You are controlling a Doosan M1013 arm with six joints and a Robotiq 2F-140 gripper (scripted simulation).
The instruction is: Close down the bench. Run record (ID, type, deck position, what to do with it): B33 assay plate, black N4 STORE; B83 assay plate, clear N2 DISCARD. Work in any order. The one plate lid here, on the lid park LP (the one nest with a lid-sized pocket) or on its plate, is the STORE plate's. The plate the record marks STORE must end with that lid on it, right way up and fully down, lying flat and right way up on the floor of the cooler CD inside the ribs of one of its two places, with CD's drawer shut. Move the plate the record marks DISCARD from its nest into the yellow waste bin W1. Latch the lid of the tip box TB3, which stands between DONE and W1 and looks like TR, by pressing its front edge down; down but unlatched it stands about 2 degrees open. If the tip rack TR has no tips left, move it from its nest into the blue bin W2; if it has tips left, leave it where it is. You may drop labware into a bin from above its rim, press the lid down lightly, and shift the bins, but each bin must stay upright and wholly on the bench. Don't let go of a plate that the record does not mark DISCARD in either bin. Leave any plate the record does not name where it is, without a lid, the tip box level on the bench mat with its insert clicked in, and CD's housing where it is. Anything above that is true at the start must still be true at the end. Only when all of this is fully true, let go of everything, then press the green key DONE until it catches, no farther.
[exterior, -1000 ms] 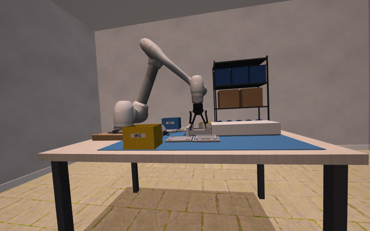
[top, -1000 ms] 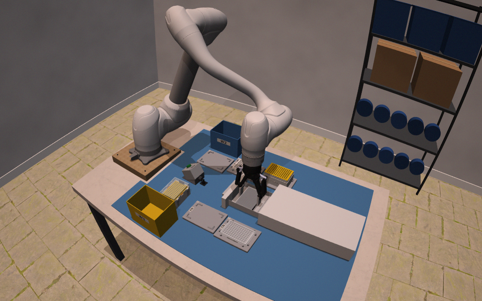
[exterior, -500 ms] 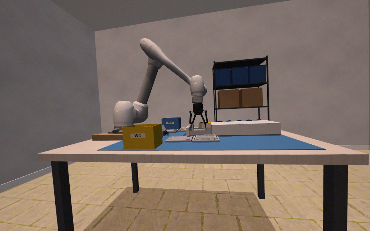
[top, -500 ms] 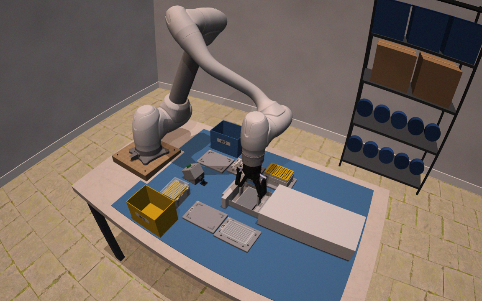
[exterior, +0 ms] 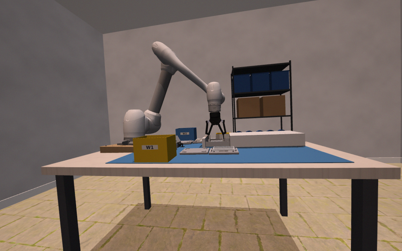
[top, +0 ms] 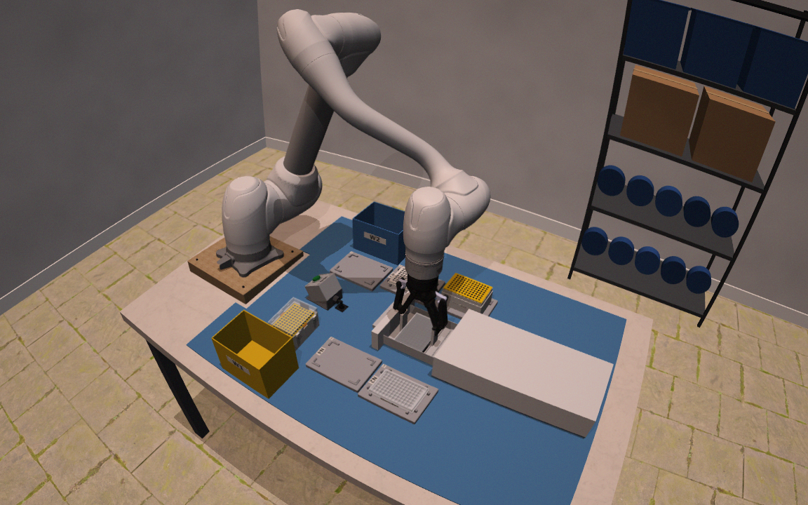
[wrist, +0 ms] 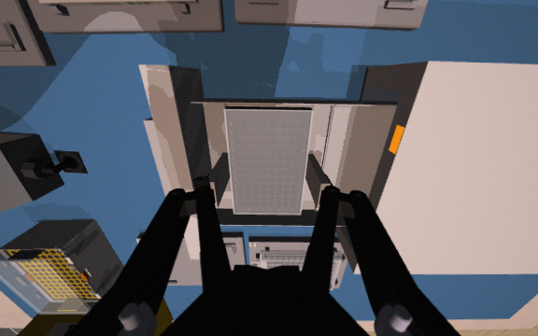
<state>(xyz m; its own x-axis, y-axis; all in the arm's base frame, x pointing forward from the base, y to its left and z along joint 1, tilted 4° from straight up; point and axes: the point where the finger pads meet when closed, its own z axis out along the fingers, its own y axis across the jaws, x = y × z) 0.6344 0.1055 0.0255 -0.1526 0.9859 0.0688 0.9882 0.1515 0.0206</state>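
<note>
The lidded plate [wrist: 268, 140] [top: 412, 331] lies flat on the floor of the cooler's pulled-out drawer [wrist: 166, 121] [top: 383, 327]. My gripper [wrist: 267, 163] [top: 419, 315] [exterior: 215, 133] reaches down into the drawer with a finger on each long side of the plate. The fingers stand slightly apart from it, open. The clear plate [top: 398, 387] [exterior: 223, 149] [wrist: 292, 259] sits in its nest at the front. The yellow bin W1 [top: 254, 351] [exterior: 154, 148] stands front left, with the tip box TB3 [top: 294, 318] [wrist: 49, 275] behind it. The tip rack TR [top: 468, 287], with a yellow top, stands behind the drawer.
The cooler housing [top: 520, 370] [exterior: 266, 138] [wrist: 474, 163] fills the right side. The blue bin W2 [top: 379, 232] [exterior: 186, 133] stands at the back. The DONE key box [top: 323, 290] is left of the drawer. An empty nest [top: 343, 360] lies beside the clear plate.
</note>
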